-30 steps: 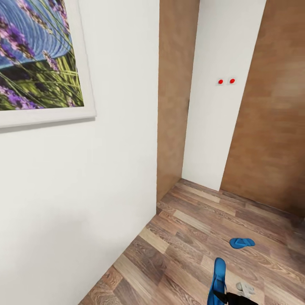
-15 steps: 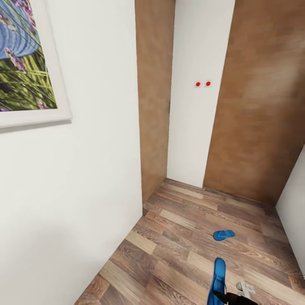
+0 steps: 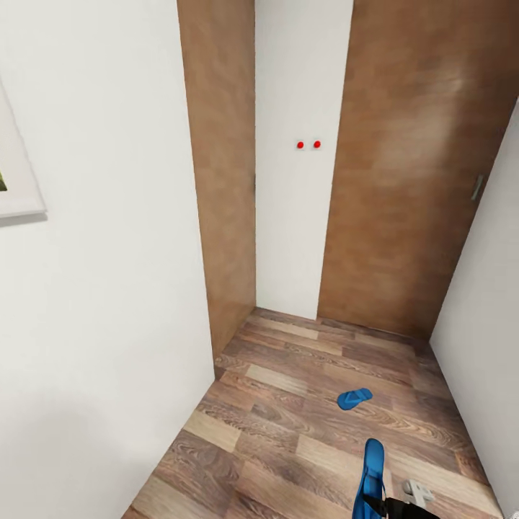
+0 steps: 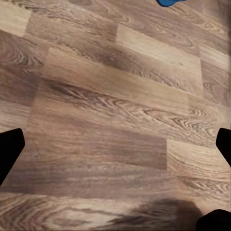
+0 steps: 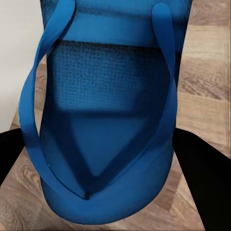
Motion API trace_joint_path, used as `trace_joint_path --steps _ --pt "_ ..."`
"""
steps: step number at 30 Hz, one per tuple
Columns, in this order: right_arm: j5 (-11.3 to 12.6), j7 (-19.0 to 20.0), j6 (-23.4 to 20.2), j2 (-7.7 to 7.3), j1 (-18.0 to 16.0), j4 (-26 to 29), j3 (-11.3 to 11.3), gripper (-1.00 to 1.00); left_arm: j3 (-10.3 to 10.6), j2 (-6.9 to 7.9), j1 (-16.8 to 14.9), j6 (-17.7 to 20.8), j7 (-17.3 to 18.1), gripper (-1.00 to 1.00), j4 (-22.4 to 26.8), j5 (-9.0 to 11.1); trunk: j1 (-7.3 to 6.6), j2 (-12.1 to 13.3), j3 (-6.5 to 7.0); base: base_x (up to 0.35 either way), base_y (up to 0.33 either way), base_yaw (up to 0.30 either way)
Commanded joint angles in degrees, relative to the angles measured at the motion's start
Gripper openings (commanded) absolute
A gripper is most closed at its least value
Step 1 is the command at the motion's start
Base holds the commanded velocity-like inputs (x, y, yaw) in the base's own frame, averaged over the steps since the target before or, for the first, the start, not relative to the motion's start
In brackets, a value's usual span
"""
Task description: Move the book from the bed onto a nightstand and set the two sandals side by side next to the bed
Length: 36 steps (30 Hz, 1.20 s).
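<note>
White-walled bedroom corner with wood-plank floor (image 3: 274,432) running up to two brown wooden doors (image 3: 404,180), a narrow white wall strip between them carrying two small red dots (image 3: 308,145). At the head view's left edge, just a sliver of a white picture frame (image 3: 18,194) on the wall. Grey handle (image 3: 477,187) on the right-hand door.

Taking that white strip as the landmark: out on the floor in front of it, well short of the doors, one blue sandal (image 3: 355,398) lying flat, apart from everything. Nearer to the robot than that one, the second blue sandal (image 3: 373,476), standing up off the planks on end in the right gripper (image 3: 382,504). A small white-grey object (image 3: 418,492) just beside the held sandal; cannot tell what it is.

Through the right wrist camera, held sandal (image 5: 106,125) close up, toe straps arching over the sole, dark fingers (image 5: 202,168) pressed against both its edges — clamped on it.

Through the left wrist camera, bare planks (image 4: 110,110), a scrap of blue sandal (image 4: 169,2) at the frame edge, and the left gripper (image 4: 115,147) with its dark fingertips (image 4: 9,147) spread wide apart, nothing between them.
</note>
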<state>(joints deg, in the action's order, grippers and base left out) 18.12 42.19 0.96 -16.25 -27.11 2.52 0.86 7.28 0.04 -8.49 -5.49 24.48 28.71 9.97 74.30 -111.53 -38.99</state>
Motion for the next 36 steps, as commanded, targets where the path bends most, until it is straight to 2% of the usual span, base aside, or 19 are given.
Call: trace_joint_path --steps 1,14,22,36 --pt "0.07 0.18 0.10 -0.01 -0.05 -0.06 0.10 -1.00 0.28 0.05 -0.04 -0.14 0.04 1.00 -0.06 0.57 0.02 -0.02 -0.03 0.238 0.000 -0.277" --pt "0.07 0.18 0.10 -0.01 -0.05 -0.06 0.10 -1.00 0.28 0.05 -0.04 -0.22 0.04 1.00 -0.06 0.57 0.02 -0.02 0.16 0.051 0.000 -0.263" --pt "0.07 0.18 0.10 -0.01 -0.05 -0.06 0.10 -1.00 0.28 0.05 -0.04 -0.16 0.04 1.00 -0.06 0.57 0.02 -0.02 0.16 0.050 0.000 -0.023" --pt "0.07 0.18 0.10 -0.01 -0.05 -0.06 0.09 -1.00 0.28 0.05 -0.04 -0.15 0.04 1.00 -0.06 0.57 0.02 -0.02 0.16 0.301 0.000 0.000"
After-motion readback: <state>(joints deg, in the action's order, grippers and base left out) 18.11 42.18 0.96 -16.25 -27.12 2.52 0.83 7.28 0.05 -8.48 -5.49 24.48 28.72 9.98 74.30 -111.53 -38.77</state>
